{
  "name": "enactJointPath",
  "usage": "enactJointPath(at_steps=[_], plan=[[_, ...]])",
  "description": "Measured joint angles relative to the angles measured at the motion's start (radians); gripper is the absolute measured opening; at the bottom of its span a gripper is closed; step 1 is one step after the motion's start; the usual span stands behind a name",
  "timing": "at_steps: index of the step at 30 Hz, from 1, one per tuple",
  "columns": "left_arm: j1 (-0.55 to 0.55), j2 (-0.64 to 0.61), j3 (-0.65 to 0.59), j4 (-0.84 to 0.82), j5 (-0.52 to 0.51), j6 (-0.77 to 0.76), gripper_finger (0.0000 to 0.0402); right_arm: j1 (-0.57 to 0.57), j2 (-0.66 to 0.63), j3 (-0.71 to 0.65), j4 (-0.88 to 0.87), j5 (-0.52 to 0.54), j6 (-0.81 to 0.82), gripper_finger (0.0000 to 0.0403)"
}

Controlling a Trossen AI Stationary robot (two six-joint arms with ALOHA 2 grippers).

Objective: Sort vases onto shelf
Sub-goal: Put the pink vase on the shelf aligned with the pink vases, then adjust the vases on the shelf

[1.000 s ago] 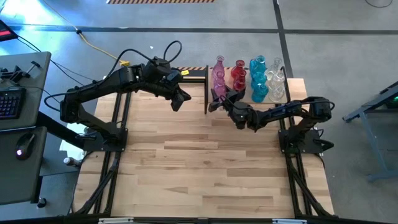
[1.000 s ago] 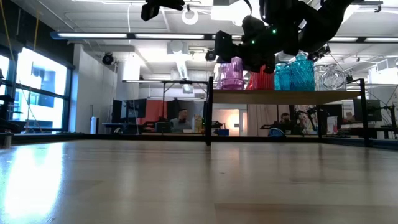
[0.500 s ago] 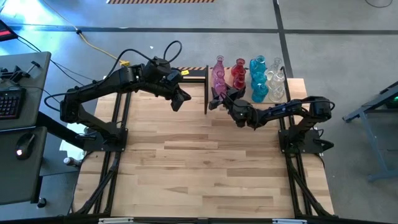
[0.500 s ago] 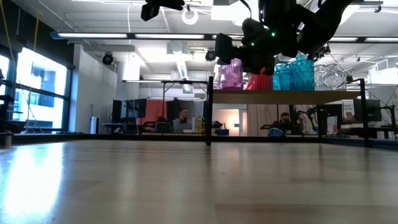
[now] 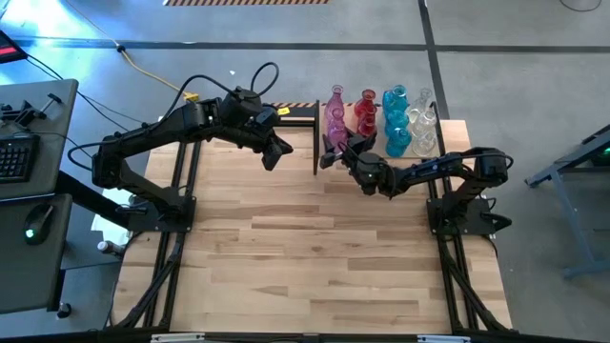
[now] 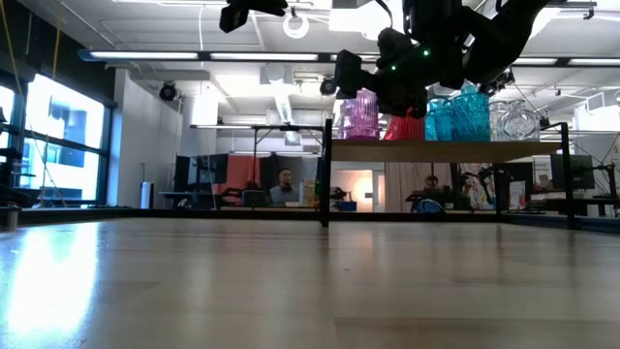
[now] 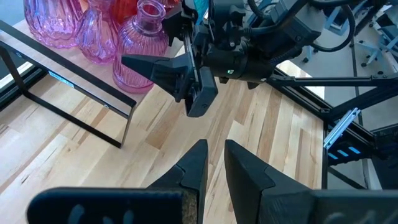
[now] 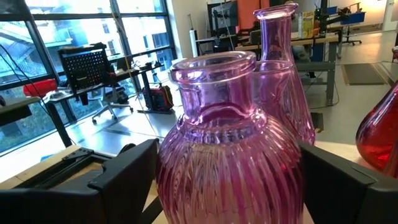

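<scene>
- Right tool [image 5: 335, 151] at the pale wooden shelf [image 5: 450, 133], fingers apart around the ribbed pink glass vase [image 8: 230, 155], probably releasing it beside matching pinks;
- Left tool [image 5: 274, 152] waits alongside, fingers together.

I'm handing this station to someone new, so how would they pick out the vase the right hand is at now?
Find the shelf, the pale board at the table's far edge that carries rows of coloured vases. In its pink row, the leftmost, take the vase nearest the table's middle, between the open fingers of the right hand. This ribbed pink vase is round-bellied with a short wide neck; the pink one behind it is tall-necked.
</scene>
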Motion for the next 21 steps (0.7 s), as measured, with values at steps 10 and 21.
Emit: enactJointPath(at_steps=[10,21], plan=[[0.0,0.0,0.0,0.0,0.0,0.0,0.0045,0.002,0.0,0.0,0.049,0.015,-0.03,0.0342],[0.0,0.0,0.0,0.0,0.0,0.0,0.0045,0.021,0.0,0.0,0.113,0.051,-0.092,0.0354]])
